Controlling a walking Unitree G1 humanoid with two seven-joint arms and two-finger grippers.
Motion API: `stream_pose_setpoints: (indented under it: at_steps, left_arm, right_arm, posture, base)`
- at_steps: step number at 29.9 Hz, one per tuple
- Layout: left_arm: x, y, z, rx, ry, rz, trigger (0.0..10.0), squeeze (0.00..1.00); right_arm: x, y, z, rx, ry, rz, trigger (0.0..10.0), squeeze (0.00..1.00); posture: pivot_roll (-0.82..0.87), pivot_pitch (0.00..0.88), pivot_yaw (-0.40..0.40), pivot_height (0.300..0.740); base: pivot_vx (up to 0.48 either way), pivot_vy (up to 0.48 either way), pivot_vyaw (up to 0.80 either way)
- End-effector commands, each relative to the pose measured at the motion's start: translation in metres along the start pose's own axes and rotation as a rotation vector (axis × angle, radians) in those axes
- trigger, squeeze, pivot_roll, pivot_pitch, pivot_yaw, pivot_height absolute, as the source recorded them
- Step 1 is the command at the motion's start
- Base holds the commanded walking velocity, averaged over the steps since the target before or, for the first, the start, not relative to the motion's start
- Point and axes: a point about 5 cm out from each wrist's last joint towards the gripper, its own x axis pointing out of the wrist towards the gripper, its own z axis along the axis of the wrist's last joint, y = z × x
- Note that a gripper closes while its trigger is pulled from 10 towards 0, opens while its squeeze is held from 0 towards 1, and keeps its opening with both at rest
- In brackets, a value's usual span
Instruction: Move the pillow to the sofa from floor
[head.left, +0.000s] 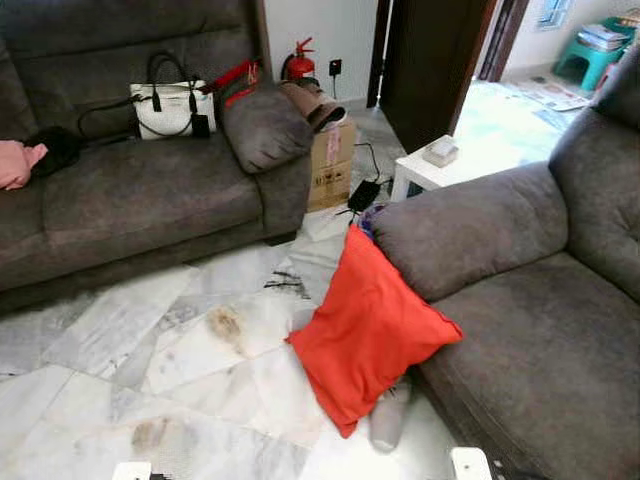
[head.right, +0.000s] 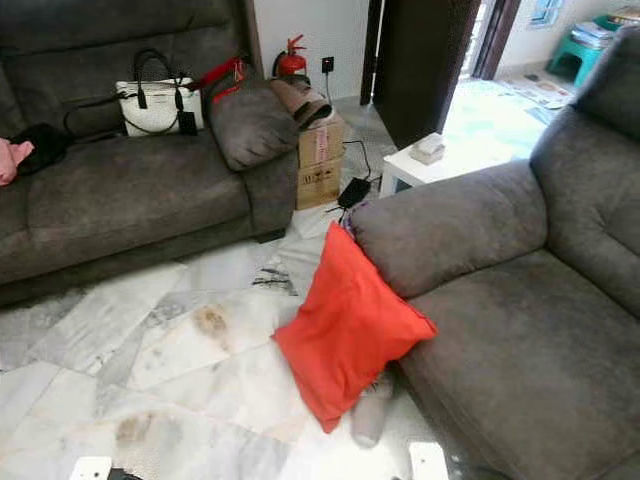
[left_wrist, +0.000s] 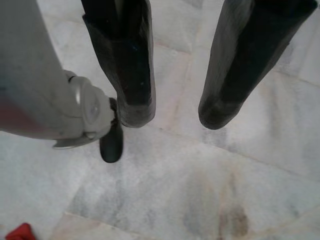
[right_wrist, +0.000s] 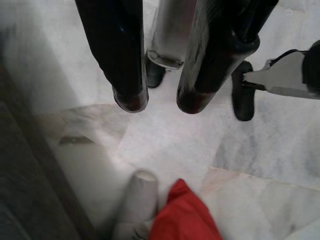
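Observation:
A red pillow (head.left: 368, 332) stands on one corner on the marble floor, leaning against the front of the grey sofa (head.left: 540, 340) on my right. A corner of the pillow (right_wrist: 185, 220) appears in the right wrist view. My left gripper (left_wrist: 175, 112) hangs open over bare floor tiles, nothing between its fingers. My right gripper (right_wrist: 160, 104) also hangs open above the floor, close to the sofa's base, a short way from the pillow.
A grey cylinder (head.left: 388, 415) lies on the floor under the pillow. A second grey sofa (head.left: 130, 200) at the left holds a white handbag (head.left: 172, 108) and a grey cushion (head.left: 265, 128). A cardboard box (head.left: 332, 165), cables and a white side table (head.left: 432, 168) stand beyond.

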Motion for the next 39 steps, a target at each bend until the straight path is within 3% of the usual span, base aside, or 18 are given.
stream_pose_setpoints:
  at_steps: [1,16,34,39]
  left_arm:
    - [-0.0019,0.0019,-0.0077,0.011,0.025,-0.001,10.0,0.00]
    - [-0.0018,0.0017,-0.0075,0.014,0.026,-0.004,10.0,0.00]
    - [-0.0019,0.0014,-0.0070,0.017,0.022,-0.017,10.0,0.00]
    - [-0.0019,0.0012,-0.0070,0.017,0.022,-0.018,10.0,0.00]
  right_arm:
    - [0.0004,0.0033,-0.0020,0.013,0.007,0.005,10.0,0.00]
    - [0.0004,0.0027,-0.0033,0.020,0.021,-0.002,10.0,0.00]
    - [0.0004,0.0029,-0.0016,0.032,-0.004,-0.006,10.0,0.00]
    - [0.0004,0.0031,-0.0016,0.028,-0.002,-0.001,10.0,0.00]
  posture:
    - [0.08,0.147,0.011,0.740]
    - [0.08,0.146,0.012,0.740]
    - [0.08,0.146,0.014,0.740]
    - [0.08,0.145,0.014,0.740]
  base:
    - [0.000,0.000,0.00]
    - [0.000,0.000,-0.60]
    - [0.137,0.000,0.00]
    - [0.100,0.000,-0.61]
